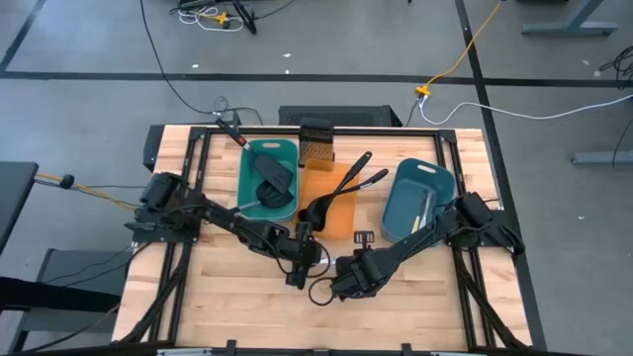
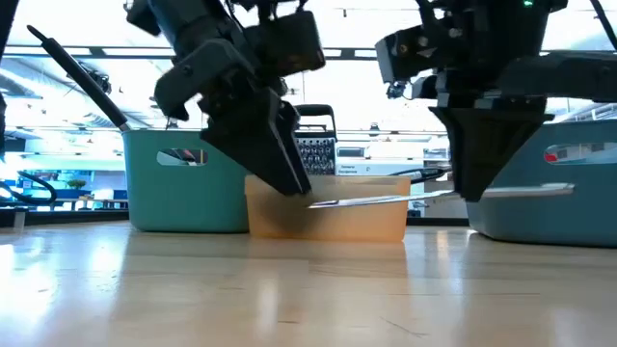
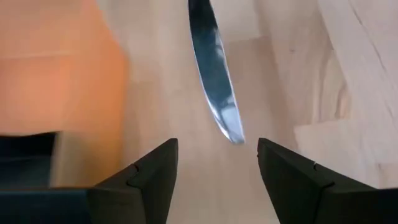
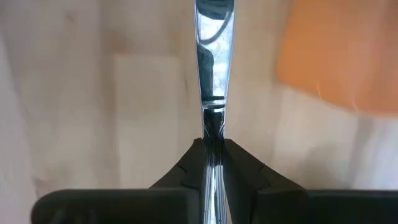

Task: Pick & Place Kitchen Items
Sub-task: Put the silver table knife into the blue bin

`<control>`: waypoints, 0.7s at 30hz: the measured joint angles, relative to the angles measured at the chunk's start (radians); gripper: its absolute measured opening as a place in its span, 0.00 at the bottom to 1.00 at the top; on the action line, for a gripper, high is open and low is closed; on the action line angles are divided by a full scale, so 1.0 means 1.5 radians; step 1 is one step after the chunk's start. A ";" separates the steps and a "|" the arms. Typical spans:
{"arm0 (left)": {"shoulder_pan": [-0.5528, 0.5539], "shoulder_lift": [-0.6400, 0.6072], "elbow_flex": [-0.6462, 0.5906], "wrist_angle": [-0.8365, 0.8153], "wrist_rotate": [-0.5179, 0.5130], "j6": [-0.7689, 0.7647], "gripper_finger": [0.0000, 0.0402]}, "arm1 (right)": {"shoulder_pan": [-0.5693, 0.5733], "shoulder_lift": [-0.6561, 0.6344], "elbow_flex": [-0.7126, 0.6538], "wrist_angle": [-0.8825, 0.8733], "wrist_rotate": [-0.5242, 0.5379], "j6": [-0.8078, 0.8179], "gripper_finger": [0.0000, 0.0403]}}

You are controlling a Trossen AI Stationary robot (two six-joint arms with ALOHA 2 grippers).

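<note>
Right wrist view shows the right claw [image 4: 213, 152] pinched on a silvery table knife [image 4: 213, 56] held above the worktop [image 1: 237, 297] near the orange tray [image 1: 341, 213], apparently mid-handover: the part-open left claw [image 3: 217, 165] must close on its blade.

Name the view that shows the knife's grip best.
Right wrist view: the right gripper is shut on the silvery knife. Left wrist view shows only its blade; low view shows it side-on above the table; high view hides it.
</note>
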 joint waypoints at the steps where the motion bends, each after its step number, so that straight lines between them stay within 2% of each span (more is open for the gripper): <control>1: -0.003 -0.012 0.000 -0.016 -0.010 -0.001 0.57 | 0.001 0.000 0.000 -0.013 0.000 0.006 0.10; 8: -0.043 -0.099 -0.010 -0.171 -0.063 -0.045 0.57 | 0.008 0.000 0.000 -0.040 -0.017 0.015 0.10; 11: -0.070 -0.146 -0.049 -0.176 -0.087 -0.067 0.56 | 0.011 -0.003 0.000 -0.063 -0.023 0.029 0.10; 16: -0.103 -0.229 -0.146 -0.130 -0.118 -0.124 0.53 | 0.015 -0.054 -0.001 -0.094 -0.013 0.055 0.10; 21: -0.121 -0.292 -0.253 0.011 -0.119 -0.138 0.50 | 0.017 -0.146 0.005 -0.107 0.021 0.093 0.10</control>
